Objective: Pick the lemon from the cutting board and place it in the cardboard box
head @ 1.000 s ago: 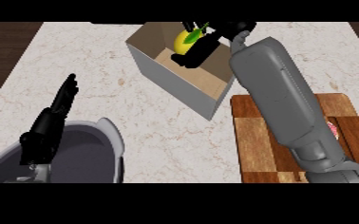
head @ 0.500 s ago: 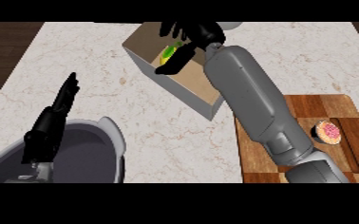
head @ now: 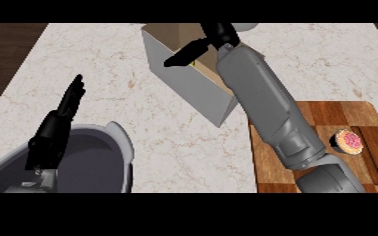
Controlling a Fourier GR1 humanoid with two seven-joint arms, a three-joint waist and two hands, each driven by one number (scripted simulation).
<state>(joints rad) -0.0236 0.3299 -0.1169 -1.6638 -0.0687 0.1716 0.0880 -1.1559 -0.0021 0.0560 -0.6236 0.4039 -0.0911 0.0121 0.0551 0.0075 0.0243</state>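
Note:
The cardboard box [head: 188, 87] stands open at the back middle of the counter. My right hand [head: 198, 50] hangs over its opening, fingers stretched out toward the left and holding nothing that I can see. Only a thin yellow-green sliver of the lemon [head: 193, 65] shows inside the box under those fingers; the rest is hidden by the hand and the box wall. The wooden cutting board [head: 325, 117] lies at the right, partly under my right forearm. My left hand [head: 55, 127] rests open at the lower left, fingers pointing up.
A large grey pot [head: 114, 152] sits at the lower left under my left hand. A small pink-topped pastry [head: 348, 142] lies on the cutting board's right side. Dark floor shows past the counter's left edge.
The right hand carried the lemon leftward and down into the box, then its fingers straightened; the lemon is almost out of sight. The view has not shifted. The left hand has not moved.

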